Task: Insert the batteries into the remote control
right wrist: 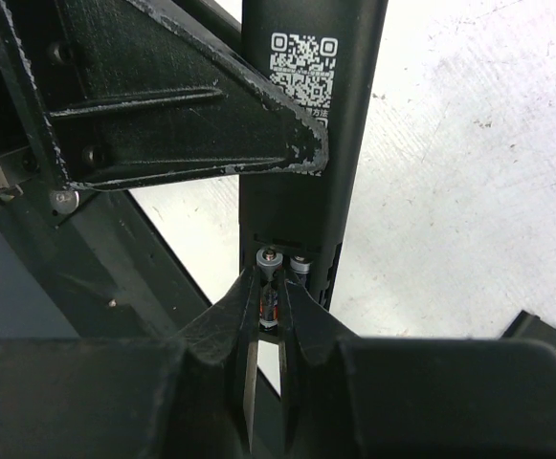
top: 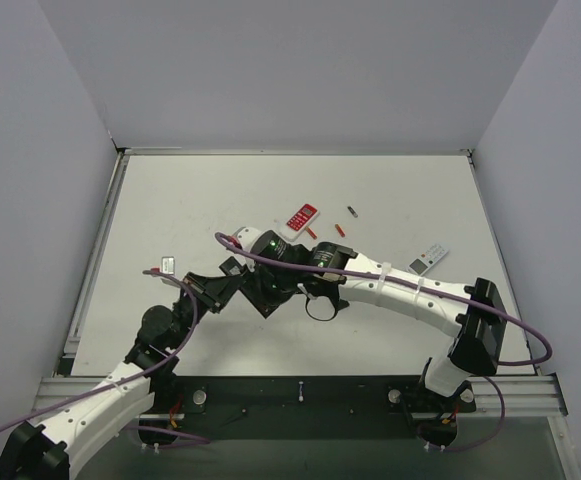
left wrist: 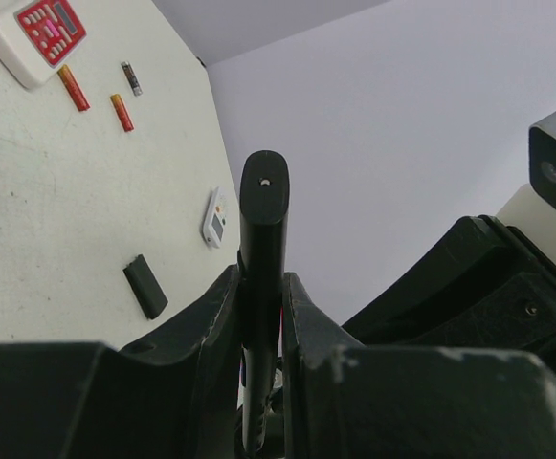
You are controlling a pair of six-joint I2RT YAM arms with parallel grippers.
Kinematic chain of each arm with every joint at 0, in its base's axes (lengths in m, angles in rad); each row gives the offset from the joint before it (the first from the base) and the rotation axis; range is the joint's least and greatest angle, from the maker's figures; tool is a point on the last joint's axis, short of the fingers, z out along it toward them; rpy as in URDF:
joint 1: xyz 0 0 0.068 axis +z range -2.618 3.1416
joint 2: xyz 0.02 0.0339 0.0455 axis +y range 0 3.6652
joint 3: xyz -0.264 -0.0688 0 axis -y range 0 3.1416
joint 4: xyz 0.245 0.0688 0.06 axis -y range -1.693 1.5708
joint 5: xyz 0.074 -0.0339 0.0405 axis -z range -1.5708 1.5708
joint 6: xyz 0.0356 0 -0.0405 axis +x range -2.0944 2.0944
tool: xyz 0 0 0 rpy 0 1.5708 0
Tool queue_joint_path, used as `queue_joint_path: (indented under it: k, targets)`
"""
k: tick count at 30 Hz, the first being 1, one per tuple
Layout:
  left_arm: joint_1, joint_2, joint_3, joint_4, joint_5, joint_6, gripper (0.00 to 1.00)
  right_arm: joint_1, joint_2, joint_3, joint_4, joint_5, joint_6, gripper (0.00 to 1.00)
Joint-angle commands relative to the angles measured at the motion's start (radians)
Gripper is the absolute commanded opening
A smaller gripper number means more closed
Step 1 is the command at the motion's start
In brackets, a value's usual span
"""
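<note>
My left gripper (left wrist: 261,316) is shut on the long black remote control (left wrist: 262,220), holding it off the table. In the right wrist view the remote control (right wrist: 306,134) shows its back, with a QR label and an open compartment at the near end. My right gripper (right wrist: 270,298) is shut on a reddish battery (right wrist: 269,308) that lies in the compartment's left slot. A second battery (right wrist: 301,267) sits in the slot beside it. Three loose batteries (left wrist: 73,88) (left wrist: 122,112) (left wrist: 131,78) lie on the table, apart from both grippers.
A red-and-white remote (top: 301,216) lies beyond the grippers, next to the loose batteries. A small white-grey remote (top: 430,258) lies to the right. A black cover piece (left wrist: 144,286) rests flat on the table. Grey walls close in three sides.
</note>
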Motion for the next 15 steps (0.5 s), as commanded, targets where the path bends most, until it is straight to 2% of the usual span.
queue_joint_path:
  k: [1, 9, 15]
  targets:
    - [-0.005, -0.067, -0.05, 0.197, -0.043, -0.101, 0.0, 0.018, 0.044, -0.088, -0.032, 0.087, -0.026, 0.0]
    - [-0.003, -0.104, -0.044, 0.191, -0.066, -0.088, 0.0, 0.019, 0.051, -0.162, -0.032, 0.126, -0.041, 0.0]
    - [-0.005, -0.061, 0.008, 0.215, 0.009, -0.027, 0.0, 0.025, 0.105, -0.148, -0.078, 0.242, -0.05, 0.0]
